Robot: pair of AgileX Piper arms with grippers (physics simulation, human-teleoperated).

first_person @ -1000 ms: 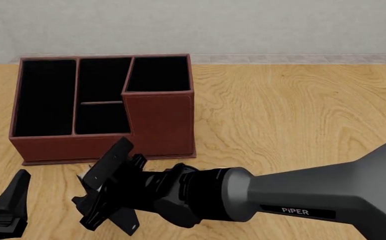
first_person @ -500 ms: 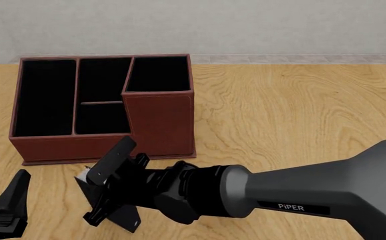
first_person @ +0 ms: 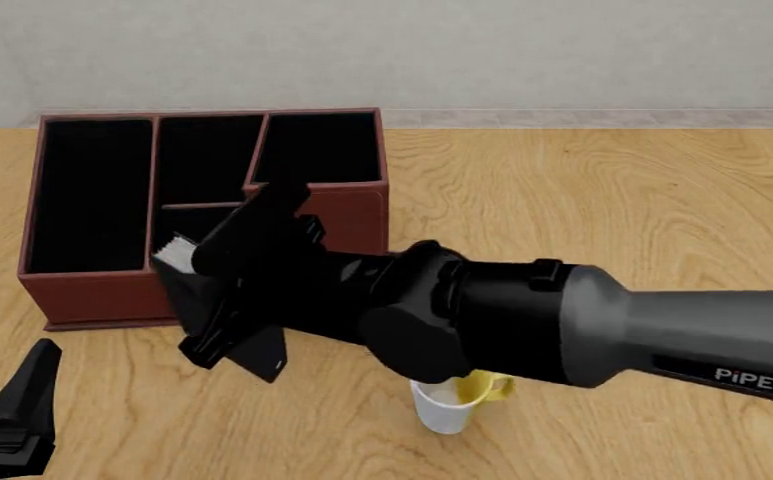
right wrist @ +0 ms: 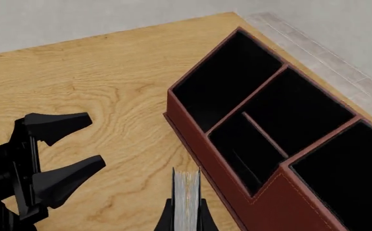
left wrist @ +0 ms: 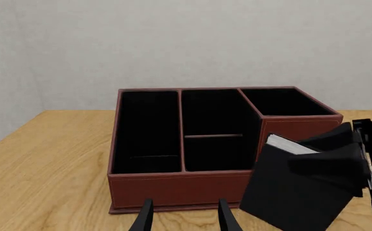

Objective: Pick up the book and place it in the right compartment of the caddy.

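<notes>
Lifted, right gripper [first_person: 213, 300] clamps book [first_person: 193, 285] (tilted) before caddy [first_person: 93, 290].

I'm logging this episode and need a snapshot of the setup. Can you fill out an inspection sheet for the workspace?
Surface: wooden table, light grain.
Job's things: book held off the table in front of the caddy; right compartment holds nothing seen.
Clutter: white mug with a yellow handle, partly hidden under the right arm.
Grippers: right tool shut on the book; left tool open, low near the table's front edge.
Cables: nothing seen.
Surroundings: plain pale wall.
</notes>
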